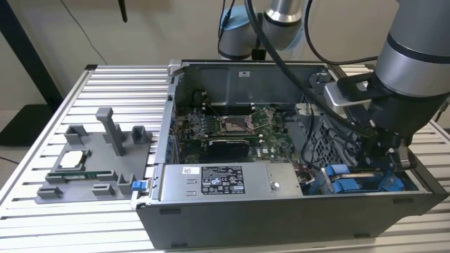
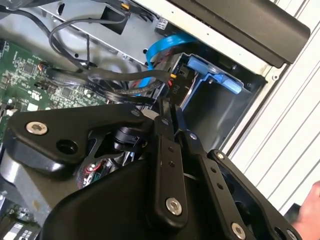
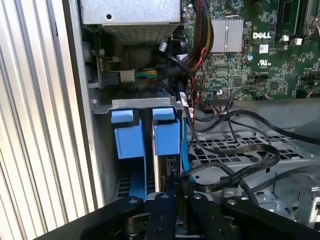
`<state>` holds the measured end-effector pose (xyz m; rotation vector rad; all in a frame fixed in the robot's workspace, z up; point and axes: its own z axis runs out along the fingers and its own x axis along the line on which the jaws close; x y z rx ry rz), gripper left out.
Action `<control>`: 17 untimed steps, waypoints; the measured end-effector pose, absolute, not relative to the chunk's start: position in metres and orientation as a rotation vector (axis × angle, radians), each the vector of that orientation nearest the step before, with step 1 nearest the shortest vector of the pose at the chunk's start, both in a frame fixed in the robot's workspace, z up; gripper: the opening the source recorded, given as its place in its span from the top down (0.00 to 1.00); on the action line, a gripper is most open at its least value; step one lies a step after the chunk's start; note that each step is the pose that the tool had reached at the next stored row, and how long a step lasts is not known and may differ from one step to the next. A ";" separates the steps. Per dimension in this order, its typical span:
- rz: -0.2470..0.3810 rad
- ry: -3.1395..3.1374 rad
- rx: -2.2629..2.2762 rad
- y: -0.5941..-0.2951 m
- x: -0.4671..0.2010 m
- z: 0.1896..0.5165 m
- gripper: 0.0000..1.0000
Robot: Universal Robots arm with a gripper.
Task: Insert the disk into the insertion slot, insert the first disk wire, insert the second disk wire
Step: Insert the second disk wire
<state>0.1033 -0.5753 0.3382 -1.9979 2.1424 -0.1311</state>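
Open computer case (image 1: pixel 232 221) on slatted table (image 1: pixel 113 84); motherboard (image 1: pixel 232 126) inside; power-supply box (image 1: pixel 225 182) at its 6 o'clock; grey fixture tray (image 1: pixel 91 163) at the case's 9 o'clock.

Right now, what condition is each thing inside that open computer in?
Computer case: side panel off, interior exposed.
Disk: seated upright in the insertion slot, blue carrier tab showing.
Pincer: shut on a black wire, low beside the disk.
Processor socket: uncovered on the motherboard.
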 end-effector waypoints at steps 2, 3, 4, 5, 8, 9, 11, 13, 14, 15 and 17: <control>-0.133 2.141 -1.997 -0.575 0.103 0.337 1.00; -0.132 2.141 -1.996 -0.575 0.103 0.335 1.00; -0.133 2.141 -1.997 -0.575 0.103 0.334 1.00; -0.135 2.142 -1.998 -0.575 0.102 0.333 1.00; -0.139 2.143 -2.000 -0.575 0.102 0.331 1.00; -0.137 2.143 -1.999 -0.575 0.102 0.330 1.00; -0.135 2.141 -1.997 -0.575 0.102 0.335 0.00; -0.137 2.142 -1.999 -0.575 0.102 0.343 0.00; -0.137 2.142 -1.999 -0.575 0.102 0.346 0.00; -0.137 2.142 -1.999 -0.575 0.102 0.350 0.00; -0.137 2.142 -1.999 -0.575 0.102 0.356 0.00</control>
